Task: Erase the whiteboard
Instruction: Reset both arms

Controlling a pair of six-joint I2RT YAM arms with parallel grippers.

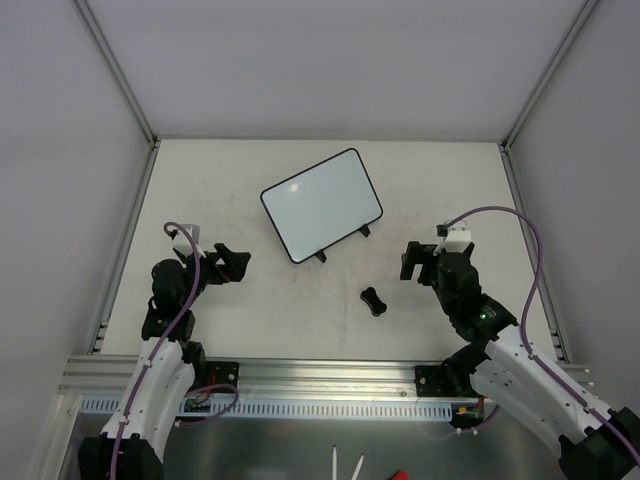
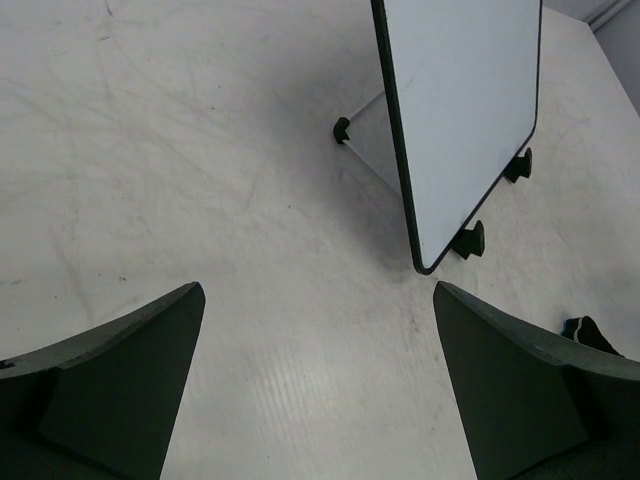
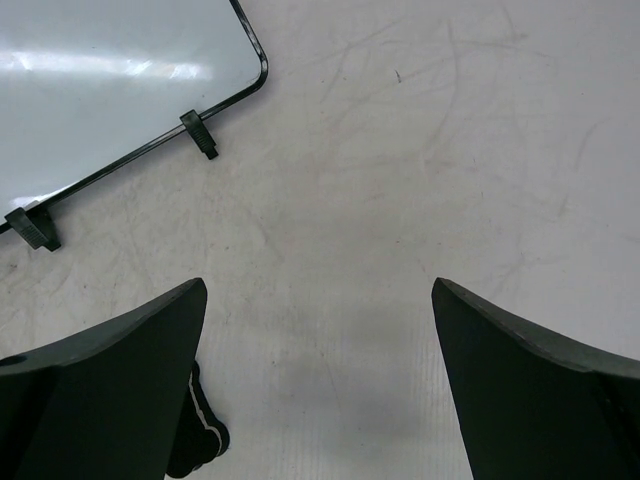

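Jaws of both arms stand wide apart and hold nothing. The left arm (image 1: 165,300) and right arm (image 1: 470,300) are raised on either side of the surface (image 1: 200,180), each pair of fingers turned inward toward the middle. The whiteboard (image 1: 321,204) stands at the centre of the surface, rotated so that its long sides run diagonally. Two small black feet (image 1: 320,257) project from its nearer long edge, and the left wrist view suggests these and a leg behind it hold the board tilted up. Its face shows only a streak of glare; no writing can be made out in any view. The eraser (image 1: 373,300), small, black and bone-shaped, lies apart from the board, between it and the right arm, and appears at the lower left of the right wrist view.

Handling, as judged from appearance: the board looks thin, stiff and light, with a glossy, slippery face and a narrow black rim. Being light and standing on small feet, it is likely to skid or rock under a wiping stroke. One set of jaws should therefore steady it at the rim, best at a corner or beside a foot, never on the face. The eraser looks light and rigid; its narrow waist offers the natural hold, and the right jaws are the nearer to it.
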